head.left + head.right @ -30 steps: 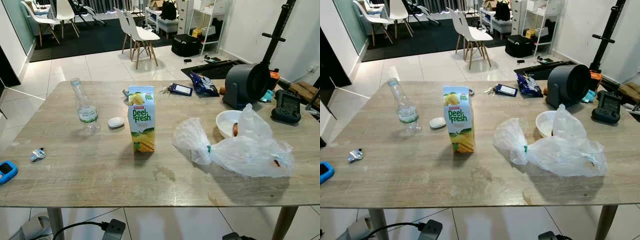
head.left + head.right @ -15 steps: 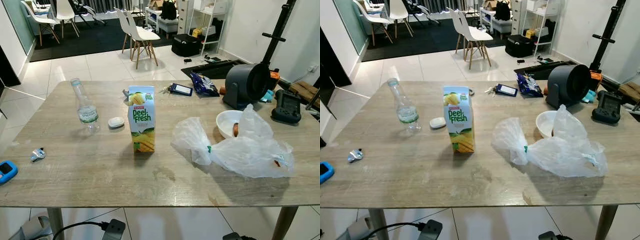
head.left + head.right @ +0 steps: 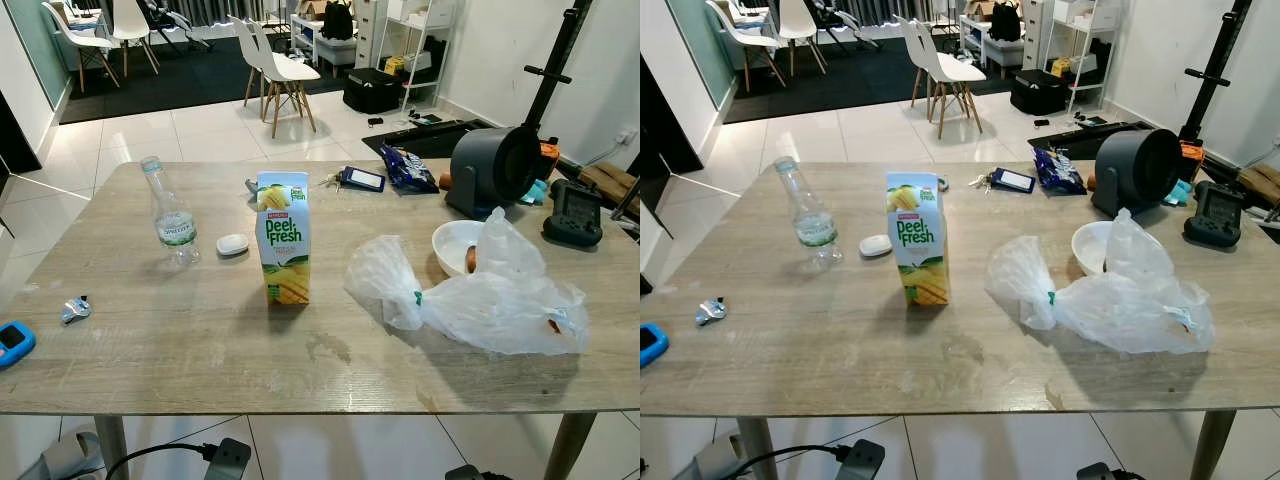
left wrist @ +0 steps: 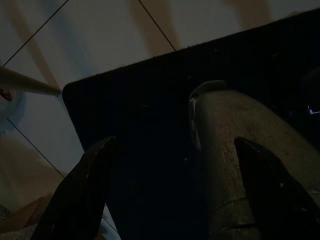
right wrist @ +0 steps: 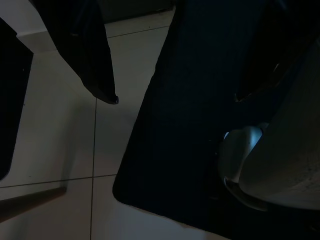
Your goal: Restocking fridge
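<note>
Even indoor light fills the head views, which are sharp and free of motion blur. The wooden table [image 3: 200, 340] takes a soft sheen, and the juice carton [image 3: 283, 250] and plastic bag [image 3: 480, 300] drop short, faint shadows toward the near edge. Pale floor tiles [image 3: 190, 130] at the far side reflect brightly. Straight edges bow slightly near the corners. Both wrist views are very dark and murky, their black fingers [image 4: 80, 195] barely separated from a black mat [image 5: 195, 125].
</note>
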Robot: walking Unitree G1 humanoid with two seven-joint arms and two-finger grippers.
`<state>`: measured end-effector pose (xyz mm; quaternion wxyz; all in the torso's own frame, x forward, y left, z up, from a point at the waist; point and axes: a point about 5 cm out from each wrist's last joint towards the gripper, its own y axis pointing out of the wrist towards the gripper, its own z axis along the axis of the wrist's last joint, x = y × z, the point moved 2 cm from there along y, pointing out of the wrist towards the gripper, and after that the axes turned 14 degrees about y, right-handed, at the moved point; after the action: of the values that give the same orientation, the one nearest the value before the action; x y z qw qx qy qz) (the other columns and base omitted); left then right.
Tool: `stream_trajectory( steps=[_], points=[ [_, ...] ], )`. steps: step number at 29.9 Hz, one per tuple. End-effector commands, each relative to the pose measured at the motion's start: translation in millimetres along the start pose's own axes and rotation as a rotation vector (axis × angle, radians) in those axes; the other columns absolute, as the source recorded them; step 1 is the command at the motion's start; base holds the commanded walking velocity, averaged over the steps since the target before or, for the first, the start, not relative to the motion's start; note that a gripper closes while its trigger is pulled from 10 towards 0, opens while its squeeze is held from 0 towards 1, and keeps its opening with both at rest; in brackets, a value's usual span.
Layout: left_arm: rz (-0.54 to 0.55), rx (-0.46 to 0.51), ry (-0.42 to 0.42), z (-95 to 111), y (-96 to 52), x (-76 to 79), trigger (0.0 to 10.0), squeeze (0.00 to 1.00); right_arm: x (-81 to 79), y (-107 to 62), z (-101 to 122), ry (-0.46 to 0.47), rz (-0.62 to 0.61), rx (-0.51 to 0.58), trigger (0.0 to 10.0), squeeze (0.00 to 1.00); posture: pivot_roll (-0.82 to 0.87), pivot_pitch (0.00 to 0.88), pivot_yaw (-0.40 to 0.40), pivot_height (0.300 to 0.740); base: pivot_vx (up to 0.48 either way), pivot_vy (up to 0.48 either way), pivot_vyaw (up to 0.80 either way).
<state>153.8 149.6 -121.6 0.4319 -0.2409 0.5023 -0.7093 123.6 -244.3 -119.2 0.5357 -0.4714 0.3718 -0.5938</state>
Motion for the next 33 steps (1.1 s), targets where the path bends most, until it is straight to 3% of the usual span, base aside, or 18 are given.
stream_trajectory(
  steps=[1,33],
  points=[
    [0.001,-0.025,-0.006,-6.3,-0.7,-1.9,10.0,0.0,1.6,-0.1,0.8,-0.007,-0.002,-0.002,10.0,0.0,0.06,0.0,0.001,0.74,0.0,0.0,0.0],
    [-0.006,-0.023,0.001,-6.4,-0.3,2.9,10.0,0.0,4.6,-0.4,-1.3,-0.031,-0.012,-0.004,10.0,0.0,0.07,0.0,-0.025,0.74,0.0,0.0,0.0]
  ],
)
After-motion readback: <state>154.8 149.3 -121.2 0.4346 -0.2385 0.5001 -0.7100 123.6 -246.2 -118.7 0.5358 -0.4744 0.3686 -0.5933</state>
